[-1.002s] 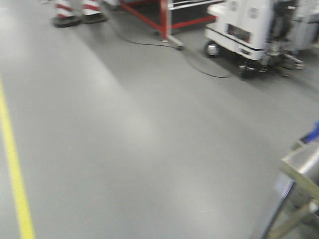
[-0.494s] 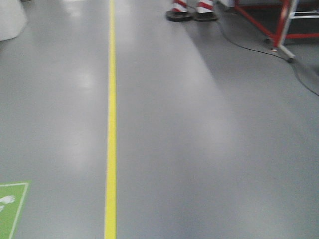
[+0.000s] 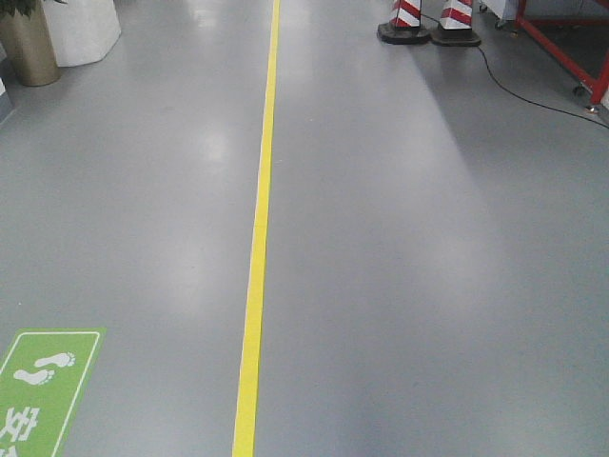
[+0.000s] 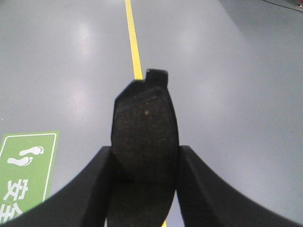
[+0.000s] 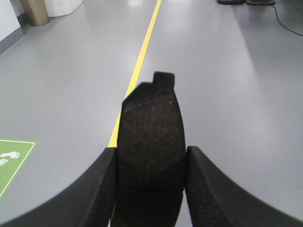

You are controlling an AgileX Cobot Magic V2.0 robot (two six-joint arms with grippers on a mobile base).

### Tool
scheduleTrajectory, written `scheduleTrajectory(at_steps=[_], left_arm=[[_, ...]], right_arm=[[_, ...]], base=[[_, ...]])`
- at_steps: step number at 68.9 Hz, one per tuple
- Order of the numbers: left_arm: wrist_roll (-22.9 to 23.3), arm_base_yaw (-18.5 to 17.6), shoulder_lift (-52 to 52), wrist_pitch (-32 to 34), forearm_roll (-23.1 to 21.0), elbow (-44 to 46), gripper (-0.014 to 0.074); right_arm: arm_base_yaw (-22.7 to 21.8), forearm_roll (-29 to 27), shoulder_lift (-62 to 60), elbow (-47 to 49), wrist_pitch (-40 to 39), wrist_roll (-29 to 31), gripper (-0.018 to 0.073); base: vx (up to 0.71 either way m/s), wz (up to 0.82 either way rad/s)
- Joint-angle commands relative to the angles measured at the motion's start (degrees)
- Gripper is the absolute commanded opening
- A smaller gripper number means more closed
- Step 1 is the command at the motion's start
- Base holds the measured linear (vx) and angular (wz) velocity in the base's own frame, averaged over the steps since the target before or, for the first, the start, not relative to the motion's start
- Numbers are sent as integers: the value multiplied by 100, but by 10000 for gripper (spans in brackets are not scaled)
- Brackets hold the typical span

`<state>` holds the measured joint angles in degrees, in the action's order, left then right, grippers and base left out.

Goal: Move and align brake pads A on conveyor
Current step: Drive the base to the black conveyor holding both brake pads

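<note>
Plainly, a dark brake pad [image 4: 144, 123] sits clamped in the left hand [image 4: 144, 158], tab pointing away from the wrist; a second brake pad [image 5: 151, 125] is gripped likewise by the right hand [image 5: 150, 158]. Both hang over grey floor [image 3: 428, 286] crossed by a yellow line [image 3: 255, 286]. A green sticker [image 3: 52, 381] shows white footprints and 安 (further writing cut off)

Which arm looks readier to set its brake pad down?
Neither: the left end effector clamps the left pad, the right end effector clamps the right pad alike; grey floor and a yellow line show, no conveyor in view.
</note>
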<state>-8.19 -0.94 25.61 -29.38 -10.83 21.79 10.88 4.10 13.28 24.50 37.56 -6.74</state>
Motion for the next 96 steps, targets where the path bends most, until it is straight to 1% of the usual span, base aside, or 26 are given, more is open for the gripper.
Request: scheduleTrajectory(at_steps=[1,21,41,67,96], left_arm=[[18,-22,19,508,-94,169,-6],[18,-22,19,508,-94,169,-6],[18,-22,19,508,-94,169,-6],[18,-22,19,508,-94,169,-6],[18,-22,19,502,-94,169,-6]], right_arm=[[-2,55,59,184,-540,68,-11],[-2,55,59,184,-540,68,-11],[-2,55,59,184,-540,68,-11],[-2,55,59,184,-540,68,-11],[-2,55,59,184,-540,68,-11]], base=[[10,1],[18,4],[35,-2],[51,-1],[63,6]])
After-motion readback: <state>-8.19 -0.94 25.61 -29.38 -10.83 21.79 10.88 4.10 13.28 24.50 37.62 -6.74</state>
